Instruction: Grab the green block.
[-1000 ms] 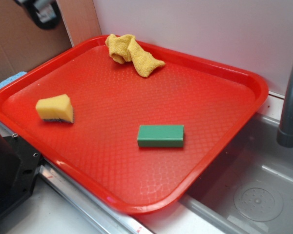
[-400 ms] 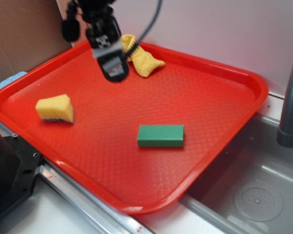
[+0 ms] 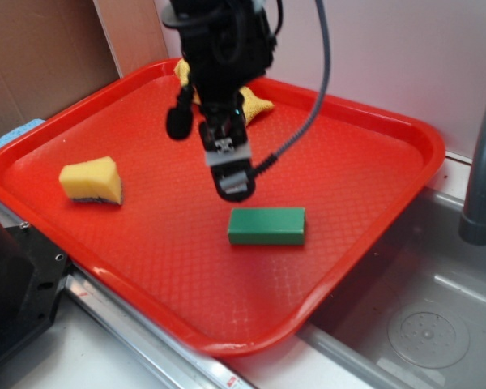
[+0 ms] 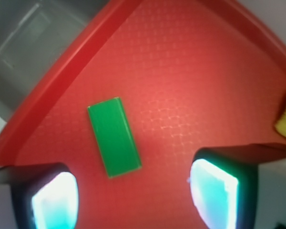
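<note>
The green block (image 3: 266, 225) lies flat on the red tray (image 3: 364, 121), right of its middle. In the wrist view the green block (image 4: 114, 137) sits just ahead of the jaws, nearer the left finger. My gripper (image 3: 231, 182) hangs in the air above the tray, just up and left of the block, apart from it. My gripper (image 4: 135, 199) is open and empty, with its two pale fingertips (image 4: 55, 200) wide apart.
A yellow wedge sponge (image 3: 91, 180) with a dark base lies at the tray's left. A mustard-yellow cloth (image 3: 255, 105) lies at the back, partly behind the arm. A grey sink (image 3: 437, 324) and a faucet post (image 3: 482, 178) stand to the right. A black box (image 3: 16, 284) stands at the front left.
My gripper has come in from the top left and moved down and right across the tray to just beside the green block. The block, sponge and cloth have not moved.
</note>
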`<state>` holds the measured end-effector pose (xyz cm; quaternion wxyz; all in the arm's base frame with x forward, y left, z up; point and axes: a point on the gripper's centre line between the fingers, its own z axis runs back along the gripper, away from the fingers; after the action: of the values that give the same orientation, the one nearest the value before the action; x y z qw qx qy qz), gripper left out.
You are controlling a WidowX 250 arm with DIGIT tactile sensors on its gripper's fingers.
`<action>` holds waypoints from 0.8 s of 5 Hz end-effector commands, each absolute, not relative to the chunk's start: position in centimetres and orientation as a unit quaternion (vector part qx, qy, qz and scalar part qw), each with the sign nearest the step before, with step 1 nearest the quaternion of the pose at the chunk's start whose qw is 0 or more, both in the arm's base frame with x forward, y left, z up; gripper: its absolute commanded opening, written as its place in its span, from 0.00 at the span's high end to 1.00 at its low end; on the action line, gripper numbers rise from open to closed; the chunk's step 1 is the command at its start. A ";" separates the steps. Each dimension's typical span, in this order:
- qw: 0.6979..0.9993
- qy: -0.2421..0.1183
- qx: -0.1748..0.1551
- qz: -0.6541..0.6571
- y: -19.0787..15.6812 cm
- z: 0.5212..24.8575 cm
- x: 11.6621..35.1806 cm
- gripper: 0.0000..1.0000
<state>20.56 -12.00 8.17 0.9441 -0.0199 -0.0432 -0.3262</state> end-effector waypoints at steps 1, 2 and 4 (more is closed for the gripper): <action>0.927 -0.022 -0.006 -0.374 -14.0 4.4 18.8 0.00; 0.932 -0.004 0.027 -0.362 -13.5 2.6 19.0 0.00; 0.941 0.010 0.030 -0.338 -12.7 1.6 19.9 0.31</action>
<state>20.24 -12.99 1.68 0.9392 0.0289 0.0141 -0.3418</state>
